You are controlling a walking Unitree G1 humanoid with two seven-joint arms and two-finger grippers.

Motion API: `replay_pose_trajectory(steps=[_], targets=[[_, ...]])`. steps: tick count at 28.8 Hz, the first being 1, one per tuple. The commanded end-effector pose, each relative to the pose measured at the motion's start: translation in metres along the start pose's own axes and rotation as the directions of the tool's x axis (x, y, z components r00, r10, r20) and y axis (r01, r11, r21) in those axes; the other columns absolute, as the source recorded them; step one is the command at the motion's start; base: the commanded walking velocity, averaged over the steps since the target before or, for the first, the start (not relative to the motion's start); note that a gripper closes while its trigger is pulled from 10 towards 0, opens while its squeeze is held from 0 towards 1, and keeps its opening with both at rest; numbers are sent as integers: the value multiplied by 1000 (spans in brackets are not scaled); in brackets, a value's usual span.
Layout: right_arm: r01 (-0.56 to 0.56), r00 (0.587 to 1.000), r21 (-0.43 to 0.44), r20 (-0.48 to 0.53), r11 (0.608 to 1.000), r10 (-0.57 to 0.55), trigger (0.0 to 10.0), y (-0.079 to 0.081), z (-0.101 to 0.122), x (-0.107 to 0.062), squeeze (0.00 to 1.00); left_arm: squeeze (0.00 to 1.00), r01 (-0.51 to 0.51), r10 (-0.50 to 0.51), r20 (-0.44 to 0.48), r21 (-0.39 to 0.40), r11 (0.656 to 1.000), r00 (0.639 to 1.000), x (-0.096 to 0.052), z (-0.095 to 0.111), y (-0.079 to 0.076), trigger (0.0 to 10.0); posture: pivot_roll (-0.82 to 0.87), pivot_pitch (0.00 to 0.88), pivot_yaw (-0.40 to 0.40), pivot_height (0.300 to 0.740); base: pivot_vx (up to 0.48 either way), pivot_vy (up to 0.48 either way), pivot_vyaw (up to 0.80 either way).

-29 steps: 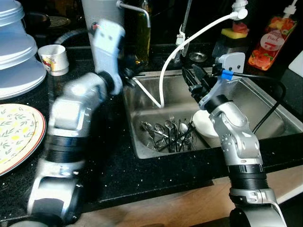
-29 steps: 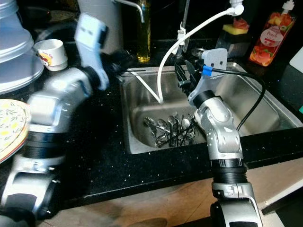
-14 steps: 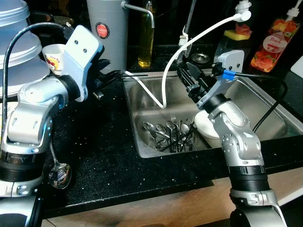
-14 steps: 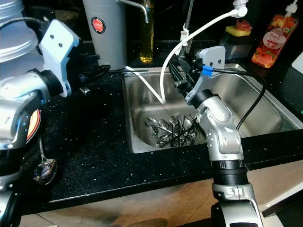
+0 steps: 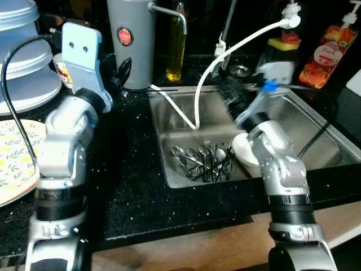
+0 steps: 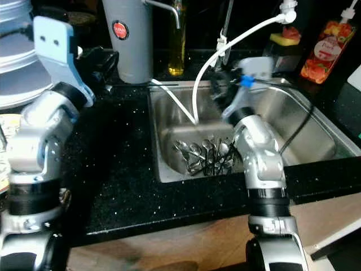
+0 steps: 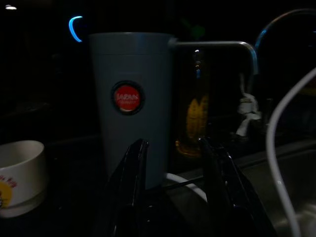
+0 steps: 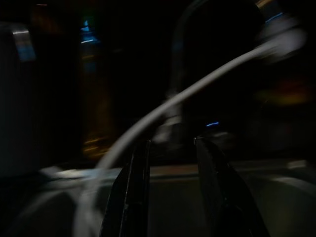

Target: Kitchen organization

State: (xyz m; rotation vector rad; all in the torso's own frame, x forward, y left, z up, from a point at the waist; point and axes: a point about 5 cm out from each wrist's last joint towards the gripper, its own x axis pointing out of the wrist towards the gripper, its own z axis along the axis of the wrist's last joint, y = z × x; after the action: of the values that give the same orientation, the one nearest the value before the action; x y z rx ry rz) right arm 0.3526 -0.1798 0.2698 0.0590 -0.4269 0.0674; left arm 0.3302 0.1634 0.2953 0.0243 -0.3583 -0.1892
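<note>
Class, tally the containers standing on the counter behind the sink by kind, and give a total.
Grey canister: 1
Oil bottle: 1
Red soap bottle: 1
White cup: 1
Total: 4

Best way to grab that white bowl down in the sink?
Take the white bowl by its near rim, coming straight down from above with the right pincer. It sits open side up beside the cutlery pile, and the sink walls block a sideways approach, so likely one finger inside and one outside.
</note>
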Motion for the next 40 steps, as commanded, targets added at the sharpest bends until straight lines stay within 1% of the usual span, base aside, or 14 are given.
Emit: replay_pose_trajectory(steps=[1,6,10,17,21,23,24,25,26,29,30,33,37,40], targets=[[49,999,-46,25,998,-48,10000,-8,2,-2,0,0,-6,5,29,23,1000,1000,-2,2,-4,10000,142,26,-50,740,0,0,0],[104,994,-5,42,995,-104,10000,-21,6,-4,0,0,24,-25,60,26,999,998,-4,4,-9,10000,142,28,-49,740,0,0,0],[167,984,11,61,986,-167,10000,-26,6,-3,0,0,13,-17,68,60,998,998,-2,2,-10,10000,141,20,-44,740,0,0,0],[167,982,12,89,986,-167,10000,-23,8,-5,0,0,16,-15,89,-8,1000,996,3,11,-9,10000,137,14,-37,740,0,0,0],[162,981,28,106,986,-164,10000,-22,10,-6,0,0,12,-13,113,12,1000,994,8,23,-9,10000,138,10,-36,740,0,0,0],[161,980,42,108,986,-165,10000,-23,11,-6,0,0,-8,10,122,-12,1000,992,11,28,-10,10000,142,4,-36,740,0,0,0],[160,980,51,110,986,-165,10000,-22,11,-5,0,0,-24,31,132,-59,998,991,14,31,-13,10000,151,0,-44,740,0,0,0],[160,980,51,110,986,-165,10000,-22,11,-5,0,0,-24,31,132,-59,998,991,14,31,-13,10000,151,0,-44,740,0,0,0],[159,980,56,113,986,-165,10000,-22,11,-4,0,0,-38,51,135,-101,994,989,17,31,-16,10000,151,0,-44,740,0,0,0],[154,980,63,114,986,-160,10000,-16,11,-2,0,0,-80,110,107,-256,963,988,23,25,-30,10000,144,0,-39,740,0,0,0],[149,981,64,116,987,-156,10000,-15,11,-2,0,0,-124,156,77,-321,939,985,23,21,-35,10000,144,0,-36,740,0,0,0],[146,981,67,121,987,-153,10000,-13,11,-2,0,0,-216,239,-1,-435,874,971,20,13,-41,10000,143,0,-22,740,0,0,0],[157,978,69,125,985,-165,10000,-15,11,-4,0,0,-259,272,-40,-458,850,962,14,10,-40,10000,147,0,-13,740,0,0,0],[177,974,67,129,982,-185,10000,-20,11,-7,0,0,-315,321,-70,-471,824,945,5,19,-24,10000,159,0,13,740,0,0,0]])
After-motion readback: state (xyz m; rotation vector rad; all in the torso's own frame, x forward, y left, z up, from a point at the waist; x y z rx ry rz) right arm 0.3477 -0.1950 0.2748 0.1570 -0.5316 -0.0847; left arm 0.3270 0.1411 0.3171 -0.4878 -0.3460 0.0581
